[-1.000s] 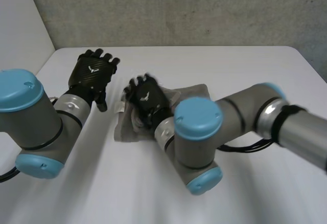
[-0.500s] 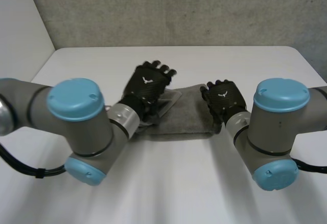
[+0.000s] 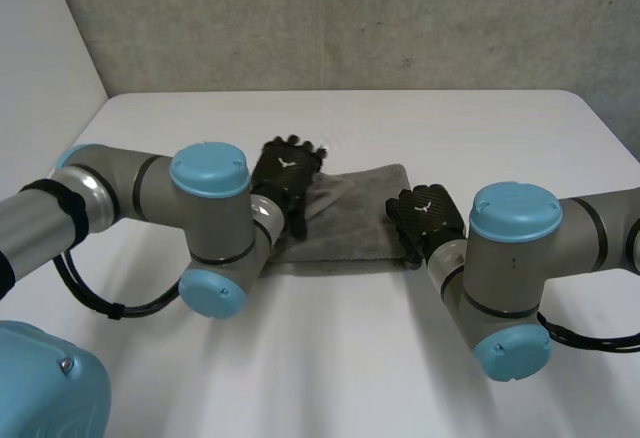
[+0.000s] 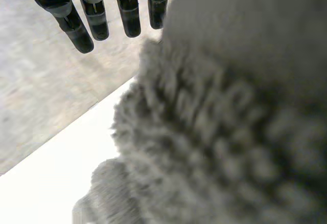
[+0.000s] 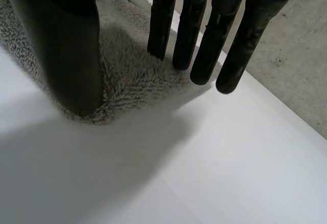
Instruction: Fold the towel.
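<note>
A grey towel [image 3: 355,220] lies as a flat, folded strip in the middle of the white table [image 3: 420,128]. My left hand [image 3: 285,173] is moving across the towel's left end, and the pile of the towel [image 4: 219,132] sits under its palm with its straight fingers [image 4: 84,24] reaching past the edge. At the towel's right end is my right hand [image 3: 428,216]. There its fingers [image 5: 204,50] point down at the near corner of the towel [image 5: 127,75], and the thumb [image 5: 66,55] stands apart from them over the same corner.
A grey wall [image 3: 350,18] runs behind the table's far edge. Bare table top [image 5: 204,157] lies in front of the towel and to both sides. My two arms [image 3: 210,218] [image 3: 510,258] reach in from the near corners.
The right hand crossed from the towel's left part to its right end and its fingers have bent inward a little. The left hand came onto the left end. The towel now lies flatter.
</note>
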You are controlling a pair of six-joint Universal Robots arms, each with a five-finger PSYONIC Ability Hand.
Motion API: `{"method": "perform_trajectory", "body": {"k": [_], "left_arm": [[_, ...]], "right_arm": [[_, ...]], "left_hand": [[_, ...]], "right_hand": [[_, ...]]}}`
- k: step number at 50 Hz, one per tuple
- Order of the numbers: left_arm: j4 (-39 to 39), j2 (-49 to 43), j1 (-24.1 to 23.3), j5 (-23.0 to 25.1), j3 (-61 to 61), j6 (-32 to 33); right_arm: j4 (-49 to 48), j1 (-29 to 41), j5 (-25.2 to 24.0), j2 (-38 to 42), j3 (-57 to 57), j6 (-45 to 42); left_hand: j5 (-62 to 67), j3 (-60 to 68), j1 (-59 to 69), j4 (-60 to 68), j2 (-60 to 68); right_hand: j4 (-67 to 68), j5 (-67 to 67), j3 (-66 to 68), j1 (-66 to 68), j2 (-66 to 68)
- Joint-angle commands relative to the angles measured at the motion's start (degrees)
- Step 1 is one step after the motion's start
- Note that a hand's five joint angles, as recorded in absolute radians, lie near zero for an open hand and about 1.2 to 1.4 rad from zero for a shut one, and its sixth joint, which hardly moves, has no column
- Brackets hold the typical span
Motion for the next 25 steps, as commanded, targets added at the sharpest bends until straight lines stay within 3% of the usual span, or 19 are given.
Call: {"method": "perform_trajectory", "body": {"k": [1, 10, 25], "left_arm": [[0.12, 0.40, 2.67, -6.98, -1.44, 0.23], [0.12, 2.77, 3.55, -11.46, -6.17, 0.14], [2.49, 12.87, 3.20, -12.43, -18.91, 0.05]], "right_arm": [[-0.72, -0.01, 0.17, 1.61, -0.58, -0.56], [-0.63, -0.45, 0.78, 2.93, 0.03, -1.00], [1.83, -1.06, 0.26, -4.54, 6.45, -4.34]], "left_hand": [[-11.27, -1.10, -1.85, -1.91, -1.81], [-11.77, -1.61, -2.36, -2.42, -2.31], [-12.61, -2.45, -3.20, -3.26, -3.15]], "right_hand": [[8.35, 8.30, 8.26, 8.07, 8.05], [40.36, 40.31, 40.27, 40.08, 40.06], [40.42, 40.37, 40.33, 40.14, 40.12]]}}
